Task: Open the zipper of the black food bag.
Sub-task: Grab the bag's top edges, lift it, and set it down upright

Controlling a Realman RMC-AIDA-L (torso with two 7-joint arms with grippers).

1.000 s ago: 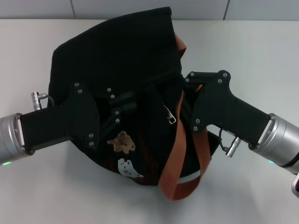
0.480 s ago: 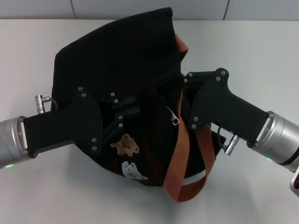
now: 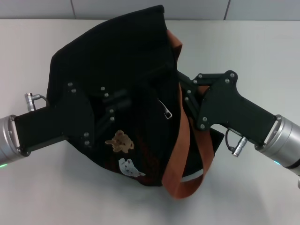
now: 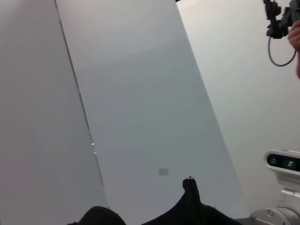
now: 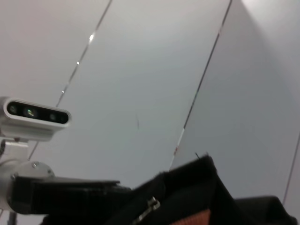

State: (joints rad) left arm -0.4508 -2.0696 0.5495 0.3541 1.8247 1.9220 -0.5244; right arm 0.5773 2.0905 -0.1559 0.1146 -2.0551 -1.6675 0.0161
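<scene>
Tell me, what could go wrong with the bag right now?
The orange-brown strap drapes right beside the small silver pull, so it might snag as the right gripper works. The black food bag is soft and rumpled, and could slide or bunch up if the left gripper loses its grip on the fabric.

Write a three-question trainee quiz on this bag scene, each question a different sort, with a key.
1. True or false: the black food bag lies on the white table between the two arms.
2. Multiple choice: in the head view, the silver pull tab shows
A. near the middle of the bag, beside the orange-brown strap
B. on the table, off the bag
C. on top of the bear patch
3. Fill in: the patch just below the bear patch is the pale ____ patch.

Key: 1 true; 2 A; 3 animal.
</scene>
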